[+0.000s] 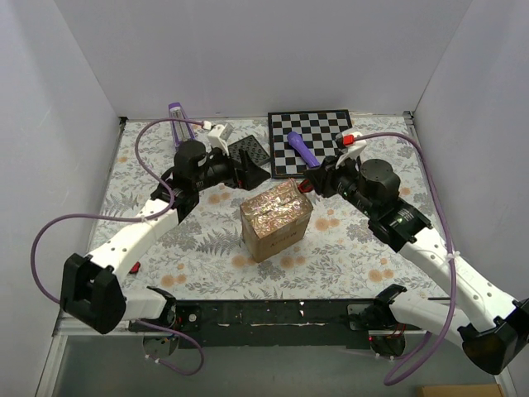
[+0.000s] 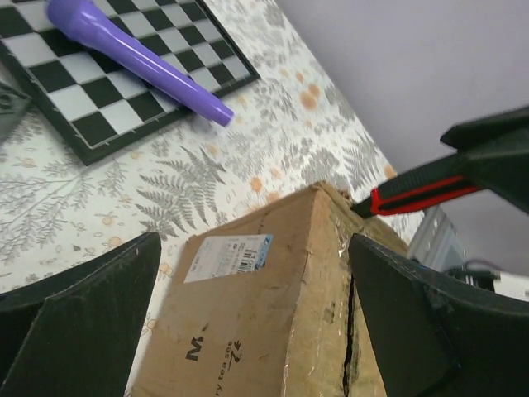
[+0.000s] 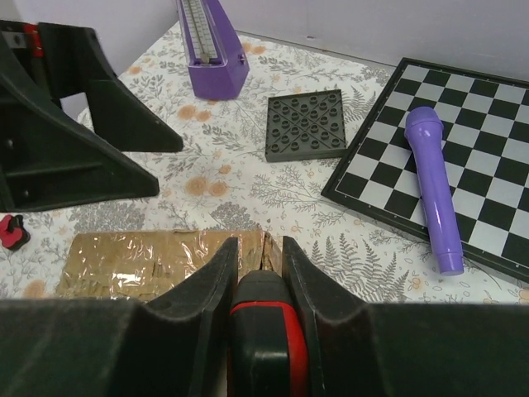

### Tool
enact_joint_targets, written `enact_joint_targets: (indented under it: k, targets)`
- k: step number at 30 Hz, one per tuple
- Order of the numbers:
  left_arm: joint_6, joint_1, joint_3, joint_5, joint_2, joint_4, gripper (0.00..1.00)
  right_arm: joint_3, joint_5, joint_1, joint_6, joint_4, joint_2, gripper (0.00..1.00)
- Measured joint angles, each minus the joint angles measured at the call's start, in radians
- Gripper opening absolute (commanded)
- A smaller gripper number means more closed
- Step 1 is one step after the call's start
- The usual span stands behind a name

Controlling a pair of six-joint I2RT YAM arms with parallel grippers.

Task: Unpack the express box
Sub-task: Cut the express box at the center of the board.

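Note:
The express box [image 1: 277, 219], a brown carton with glossy tape over its top, stands mid-table. Its printed label [image 2: 229, 255] faces the left wrist camera, and a dark slit [image 2: 348, 339] runs along the taped top. My left gripper [image 2: 254, 244] is open wide at the box's far left corner, one finger on each side of its upper edge, holding nothing. My right gripper [image 3: 260, 246] is shut on a black and red utility knife [image 3: 266, 339]. The knife's tip [image 2: 368, 208] rests at the box's far top edge, at the end of the seam.
A chessboard [image 1: 324, 131] lies at the back right with a purple cylinder [image 1: 302, 150] on it. A black studded plate [image 1: 248, 150] and a purple metronome [image 1: 177, 121] are at the back left. A small red piece [image 3: 10, 231] lies at the front left.

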Motion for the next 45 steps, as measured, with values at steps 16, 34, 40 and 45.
enact_joint_targets:
  k: [16, 34, 40, 45]
  targets:
    - [0.102, 0.026, 0.054, 0.461, 0.209, 0.035, 0.59, 0.146, -0.108, -0.001, -0.068, -0.085, 0.15, 0.01]
    - [0.088, 0.031, 0.074, 0.562, 0.286, 0.055, 0.0, 0.195, -0.146, -0.001, -0.111, -0.16, 0.174, 0.01]
    - [0.081, 0.032, 0.074, 0.511, 0.262, 0.018, 0.0, 0.215, -0.136, -0.001, -0.106, -0.164, 0.193, 0.01]
    - [0.06, 0.028, 0.074, 0.401, 0.203, -0.069, 0.0, 0.215, -0.104, 0.001, -0.058, -0.135, 0.192, 0.01]
